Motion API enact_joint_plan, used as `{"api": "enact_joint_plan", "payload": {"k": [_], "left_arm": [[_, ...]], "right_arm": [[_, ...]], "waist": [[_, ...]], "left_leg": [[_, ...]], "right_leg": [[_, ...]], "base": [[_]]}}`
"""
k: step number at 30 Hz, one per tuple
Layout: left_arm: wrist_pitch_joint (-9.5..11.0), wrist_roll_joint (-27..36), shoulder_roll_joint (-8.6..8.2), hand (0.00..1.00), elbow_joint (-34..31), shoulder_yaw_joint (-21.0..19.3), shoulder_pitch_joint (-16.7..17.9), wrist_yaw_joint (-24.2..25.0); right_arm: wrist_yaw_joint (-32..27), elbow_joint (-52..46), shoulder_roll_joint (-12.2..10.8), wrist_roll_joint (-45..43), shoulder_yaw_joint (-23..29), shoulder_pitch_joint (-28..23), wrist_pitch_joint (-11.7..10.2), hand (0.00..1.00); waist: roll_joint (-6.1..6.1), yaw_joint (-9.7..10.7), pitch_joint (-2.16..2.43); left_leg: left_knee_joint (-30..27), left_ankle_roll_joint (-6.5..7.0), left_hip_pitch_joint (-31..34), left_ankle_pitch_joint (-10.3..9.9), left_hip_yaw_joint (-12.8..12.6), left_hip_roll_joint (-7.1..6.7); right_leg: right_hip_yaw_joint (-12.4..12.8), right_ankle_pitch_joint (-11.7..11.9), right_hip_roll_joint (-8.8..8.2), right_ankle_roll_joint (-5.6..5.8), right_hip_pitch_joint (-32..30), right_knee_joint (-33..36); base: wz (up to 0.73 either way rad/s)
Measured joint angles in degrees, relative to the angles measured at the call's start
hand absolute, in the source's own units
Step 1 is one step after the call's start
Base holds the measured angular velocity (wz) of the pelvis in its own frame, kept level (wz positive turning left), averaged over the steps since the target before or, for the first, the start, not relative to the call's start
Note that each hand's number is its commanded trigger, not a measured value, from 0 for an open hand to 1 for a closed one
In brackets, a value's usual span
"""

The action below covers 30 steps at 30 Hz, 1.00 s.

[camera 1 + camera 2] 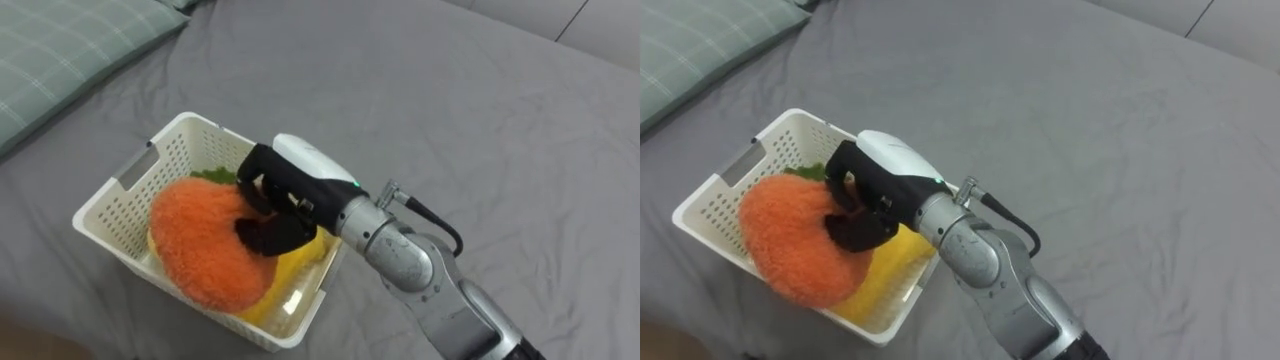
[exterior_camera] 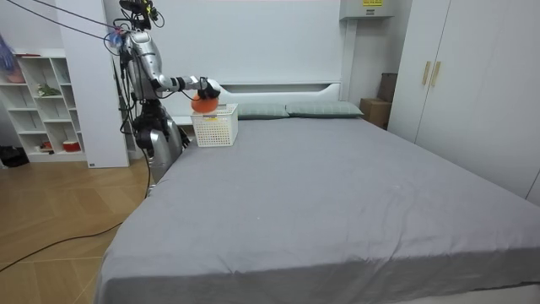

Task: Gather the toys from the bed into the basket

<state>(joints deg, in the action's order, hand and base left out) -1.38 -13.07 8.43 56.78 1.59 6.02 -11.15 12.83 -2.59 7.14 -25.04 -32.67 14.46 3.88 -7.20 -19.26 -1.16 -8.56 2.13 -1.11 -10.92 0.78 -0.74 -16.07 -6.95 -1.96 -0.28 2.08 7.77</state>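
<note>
Plush [image 1: 200, 240], round, fuzzy and orange, sits high in the white basket [image 1: 125, 210], rising well above its rim and filling most of the opening. The right hand [image 1: 290, 185] lies against the plush on the side nearer the middle of the bed, its white back turned up and its dark fingers [image 1: 270, 235] curled into the fuzz, so it has the plush in its grasp. The right arm reaches in from the lower right of the eye views. Under the plush lies a yellow toy [image 1: 290, 275], showing at the basket's near corner, and a scrap of green [image 1: 215, 176] peeks out behind the plush at the far wall. The basket has perforated sides and a slot handle in the end wall, and it stands on the grey bed [image 1: 450, 100], near a green checked pillow [image 1: 60, 50] at the upper left. In the room view the robot stands upright on the wooden floor [image 2: 59, 219] beside the bed, close to the headboard at the room view's left, with the arm held out level over the basket. White shelves [image 2: 38, 101] stand behind it, and a pale wardrobe [image 2: 456, 76] fills the room view's right.
</note>
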Motion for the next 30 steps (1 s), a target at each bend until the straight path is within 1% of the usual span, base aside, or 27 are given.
{"api": "enact_joint_plan", "payload": {"k": [4,8,23,25,30], "left_arm": [[-0.11,-0.08,-0.08,0.00,-0.33,0.17,0.09,-0.79],[-0.87,-0.15,-0.17,0.00,-1.60,0.12,0.43,-1.03],[-1.06,-0.10,-0.59,0.00,-1.70,-0.42,0.45,-1.09],[-1.06,-0.04,-0.57,0.00,-1.70,-0.42,0.45,-1.09],[-1.06,0.00,-0.55,0.00,-1.52,-0.43,0.46,-1.07]], "right_arm": [[-0.23,0.24,0.19,-0.20,0.01,-0.02,0.02,0.00],[-0.23,0.77,0.38,-0.22,0.03,-0.07,0.03,0.00],[-0.94,2.07,0.39,0.07,0.19,-0.08,0.03,0.00],[-1.17,2.06,0.64,0.07,0.20,-0.08,0.02,0.00],[-2.81,1.98,2.10,0.54,0.38,-0.07,-0.07,0.00]], "waist": [[0.01,0.16,0.00],[0.00,0.22,0.00],[0.09,0.21,-0.02],[0.10,0.40,-0.03],[0.31,0.51,-0.17]], "left_leg": [[-0.18,0.00,0.11,0.00,0.15,-0.01],[-0.15,0.00,0.11,0.00,0.24,-0.01],[-0.20,0.00,-0.07,0.01,0.32,-0.03],[-0.20,0.00,-0.07,0.01,0.34,-0.04],[-0.20,0.00,-0.38,0.01,0.33,-0.03]], "right_leg": [[0.02,0.00,0.01,0.00,-0.07,-0.01],[0.10,0.00,0.05,0.00,-0.06,-0.02],[0.16,0.00,0.02,0.00,0.19,-0.01],[0.15,0.00,0.03,0.00,0.19,-0.02],[0.11,-0.03,0.02,0.04,0.52,-0.02]], "base": [[0.00],[0.00],[0.00],[0.00],[0.00]]}}
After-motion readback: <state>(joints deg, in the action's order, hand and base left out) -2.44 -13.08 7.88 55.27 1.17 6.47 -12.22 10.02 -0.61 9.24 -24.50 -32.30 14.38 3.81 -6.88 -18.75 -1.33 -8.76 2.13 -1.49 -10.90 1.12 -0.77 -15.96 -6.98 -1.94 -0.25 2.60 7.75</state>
